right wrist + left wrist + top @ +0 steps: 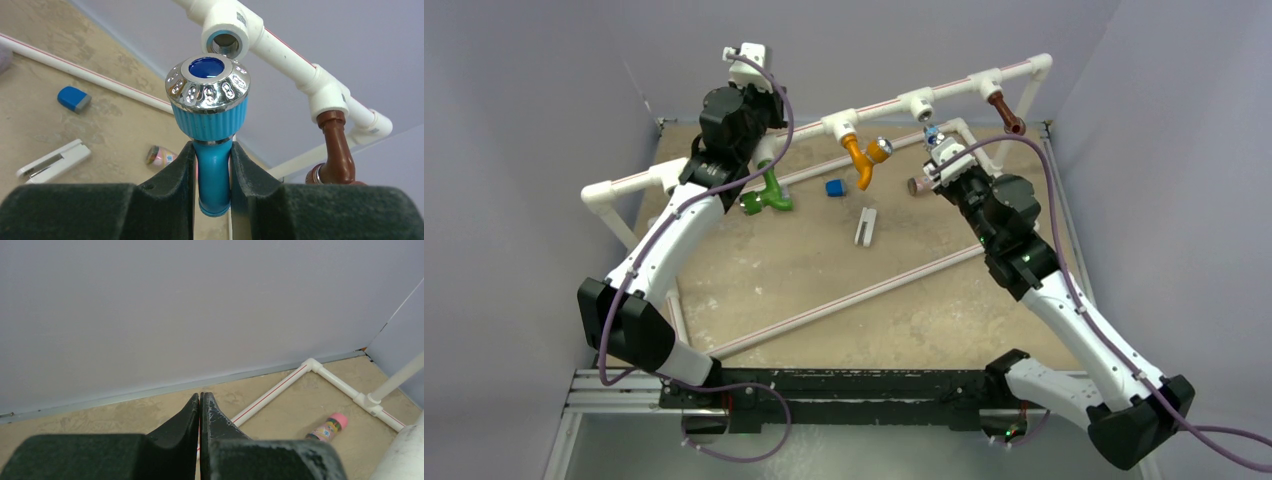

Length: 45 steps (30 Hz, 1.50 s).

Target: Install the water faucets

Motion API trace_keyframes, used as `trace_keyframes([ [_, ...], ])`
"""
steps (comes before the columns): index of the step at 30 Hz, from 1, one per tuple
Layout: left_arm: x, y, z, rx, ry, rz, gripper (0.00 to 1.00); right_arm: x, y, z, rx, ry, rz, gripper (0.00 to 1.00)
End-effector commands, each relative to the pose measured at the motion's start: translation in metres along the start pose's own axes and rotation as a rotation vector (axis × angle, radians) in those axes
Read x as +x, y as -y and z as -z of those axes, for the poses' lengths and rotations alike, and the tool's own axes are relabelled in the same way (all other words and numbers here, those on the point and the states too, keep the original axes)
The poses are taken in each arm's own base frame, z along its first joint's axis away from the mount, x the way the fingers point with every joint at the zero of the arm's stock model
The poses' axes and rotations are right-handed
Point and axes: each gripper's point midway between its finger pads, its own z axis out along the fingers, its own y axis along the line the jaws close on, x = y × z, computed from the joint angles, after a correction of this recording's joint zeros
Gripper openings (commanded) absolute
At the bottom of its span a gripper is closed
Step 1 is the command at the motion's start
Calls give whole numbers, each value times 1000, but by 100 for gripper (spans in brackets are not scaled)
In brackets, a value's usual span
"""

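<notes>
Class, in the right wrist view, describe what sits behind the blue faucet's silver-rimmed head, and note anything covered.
An open, unfilled socket on the white pipe, facing the blue faucet. The faucet's stem is partly covered by the right gripper's fingers.

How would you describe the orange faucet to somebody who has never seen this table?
Find the raised white pipe along the far side. The orange faucet hangs from a tee near its middle. Only it is orange, with a silver knob.
</notes>
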Motion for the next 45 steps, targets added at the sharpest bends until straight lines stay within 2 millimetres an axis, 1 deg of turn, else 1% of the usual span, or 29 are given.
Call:
trace_keyframes([
  [1, 139, -6, 12, -4, -407, -30, 0, -45, 22, 4, 30, 130, 77, 0],
  [6, 140, -5, 12, -1, -410, -30, 0, -58, 26, 6, 29, 165, 73, 0],
  [9, 139, -5, 12, -1, -408, -30, 0, -60, 31, 5, 48, 162, 82, 0],
  [11, 140, -5, 12, 0, -409, -29, 0, -59, 31, 3, 50, 153, 87, 0],
  [13, 140, -5, 12, 1, -410, -29, 0, -54, 32, 0, 61, 133, 92, 0],
  [20, 141, -6, 12, -3, -410, -33, 0, -44, 21, -7, 28, 118, 87, 0],
  [24, 140, -6, 13, -2, -410, -33, 0, -43, 26, -7, 62, 116, 86, 0],
  [29, 142, -6, 12, -1, -413, -34, 0, -49, 32, -10, 92, 130, 55, 0],
  [32, 141, -6, 12, -1, -412, -34, 0, -51, 31, -12, 92, 144, 16, 0],
  [36, 142, -6, 12, 0, -413, -36, 0, -51, 20, -17, 57, 159, -58, 0],
  [43, 142, -5, 13, 4, -414, -37, 0, -48, 8, -22, 48, 177, -299, 0],
  [45, 143, -5, 13, 4, -417, -36, 0, -50, -3, -23, 3, 179, -388, 0],
])
